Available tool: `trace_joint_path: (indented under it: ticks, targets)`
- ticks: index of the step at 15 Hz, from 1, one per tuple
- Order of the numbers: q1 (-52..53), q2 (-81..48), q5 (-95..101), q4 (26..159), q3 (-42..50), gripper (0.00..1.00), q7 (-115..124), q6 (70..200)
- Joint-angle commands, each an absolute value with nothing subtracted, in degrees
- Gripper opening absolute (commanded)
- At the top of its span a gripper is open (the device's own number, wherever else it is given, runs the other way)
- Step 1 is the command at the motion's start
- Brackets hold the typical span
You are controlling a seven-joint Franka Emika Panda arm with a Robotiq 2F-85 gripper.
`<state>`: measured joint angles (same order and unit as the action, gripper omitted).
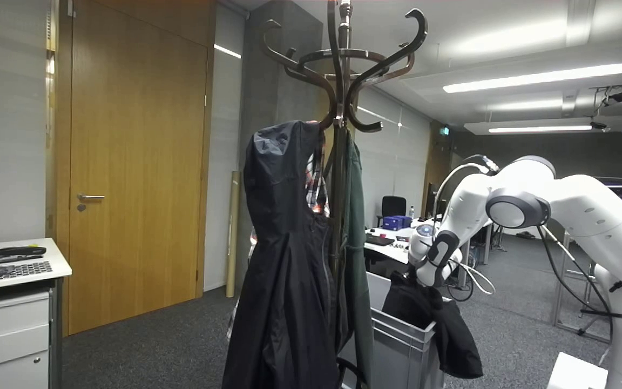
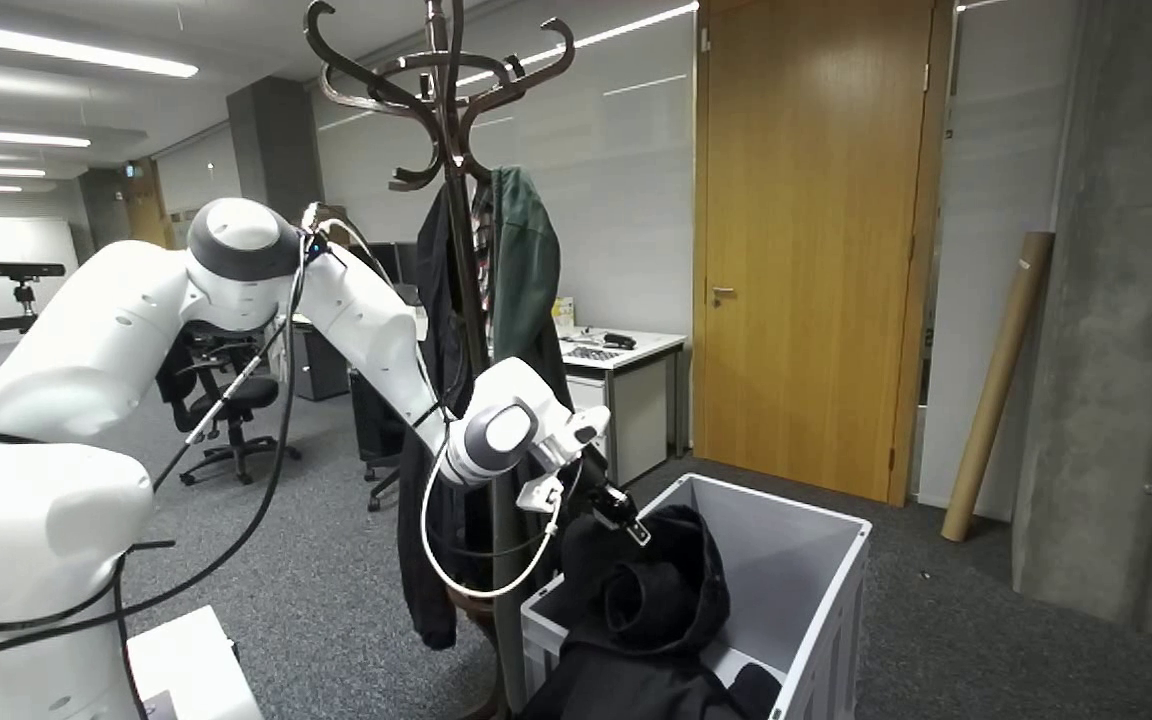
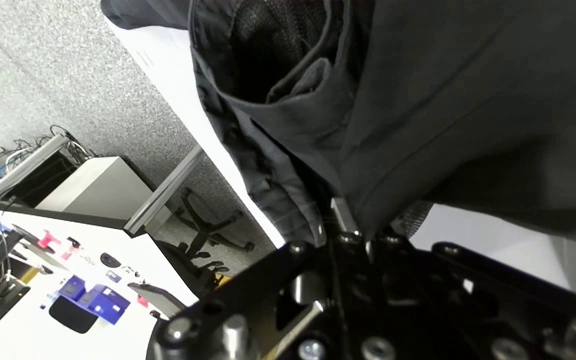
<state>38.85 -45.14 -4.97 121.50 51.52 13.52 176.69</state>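
1. The gripper point(image 2: 635, 529) tilts downward, its jaws drawn together on a pinched fold of the black garment point(image 2: 691, 560); in the wrist view the cloth gathers to a point between the fingertips.
2. The garment lies bunched partly inside the grey crate point(image 2: 796, 560), a round opening in its cloth showing. Part of it spills over the crate's robot-side edge and, in an exterior view, hangs down outside, just beside a corner of the rim.
3. The white arm point(image 2: 366, 320) reaches in over that same edge.
4. By another corner of the crate stands a dark wooden coat stand point(image 1: 339, 173), carrying a dark hooded jacket point(image 1: 284, 265), a green garment point(image 1: 356, 216) and, between them, a plaid shirt point(image 1: 315, 183).
5. Farther off is a white desk point(image 1: 58, 263): a dark patterned slab point(image 1: 8, 272) lies near its front edge, a black oblong item point(image 1: 19, 251) towards the back edge.
6. Beyond, the wooden door point(image 1: 138, 162) is closed, with a cardboard tube point(image 1: 232, 232) leaning near its frame.
7. Deeper in the room, blue boxes point(image 1: 394, 222) sit on another desk, near a black chair point(image 1: 393, 206).
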Motion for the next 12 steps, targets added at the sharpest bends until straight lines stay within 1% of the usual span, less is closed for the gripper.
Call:
trace_joint_path:
  ticks: [1, 6, 8, 9, 10, 12]
  targets:
    - [35.39, -46.93, -4.49, 117.36, 49.79, 0.36, 15.64, 174.73]
    - [35.87, -46.33, -3.96, 118.80, 49.39, 0.75, 16.00, 177.43]
    - [36.91, -45.40, -3.91, 120.17, 49.54, 0.88, 15.71, 178.48]
    - [37.50, -44.73, -3.80, 121.11, 49.56, 0.97, 15.36, 179.16]
    - [38.17, -43.47, -3.59, 122.54, 49.52, 1.00, 14.70, 179.99]
    - [39.88, -41.95, -3.73, 125.11, 50.24, 1.00, 13.92, 182.27]
